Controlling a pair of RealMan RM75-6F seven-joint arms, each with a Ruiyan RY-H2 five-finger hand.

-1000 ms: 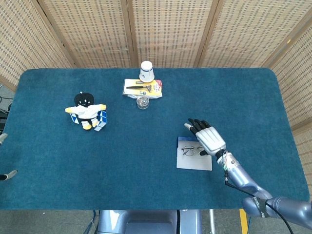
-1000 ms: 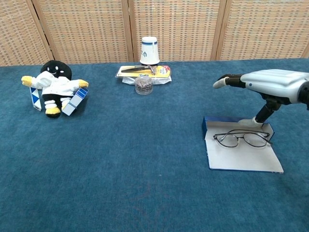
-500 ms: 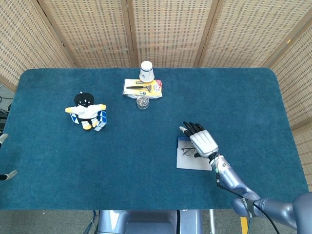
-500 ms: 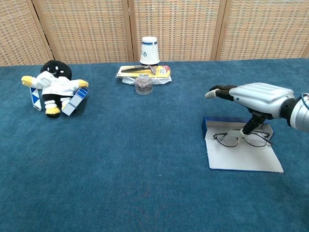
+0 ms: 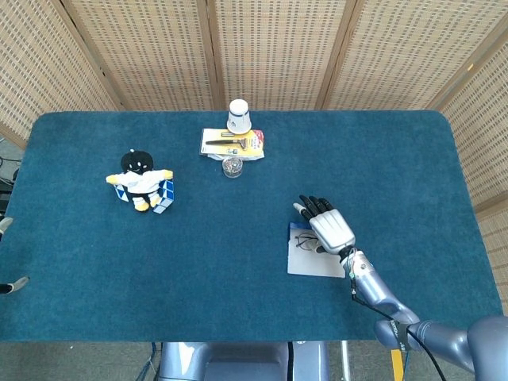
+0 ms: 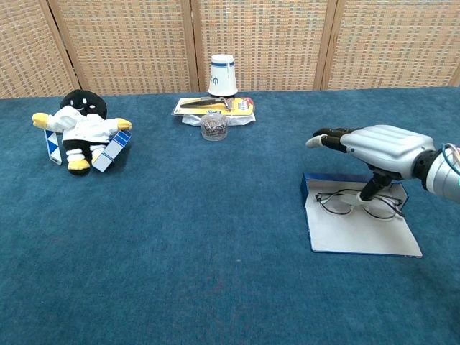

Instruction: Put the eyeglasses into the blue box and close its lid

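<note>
The eyeglasses [image 6: 338, 203] lie on the white inside of the opened blue box [image 6: 363, 233], near its low blue back wall. My right hand [image 6: 384, 144] hovers flat just above them, fingers stretched out towards the table's middle. Its thumb reaches down to the frame near the bridge. The head view shows the right hand [image 5: 329, 226] covering the right half of the eyeglasses [image 5: 304, 241] and the far corner of the box [image 5: 313, 262]. Nothing is lifted. My left hand shows only its fingertips, at the left edge of the head view.
A black-and-white plush toy [image 5: 139, 178] with blue-white cubes sits at the left. At the back middle stand a white cup [image 5: 239, 116], a yellow packet [image 5: 232, 143] and a small glass jar [image 5: 232, 167]. Two small grey tips [image 5: 12, 283] poke in at the table's left edge.
My right hand has moved left and lower, and its thumb has come down onto the frame. The eyeglasses have barely shifted.
</note>
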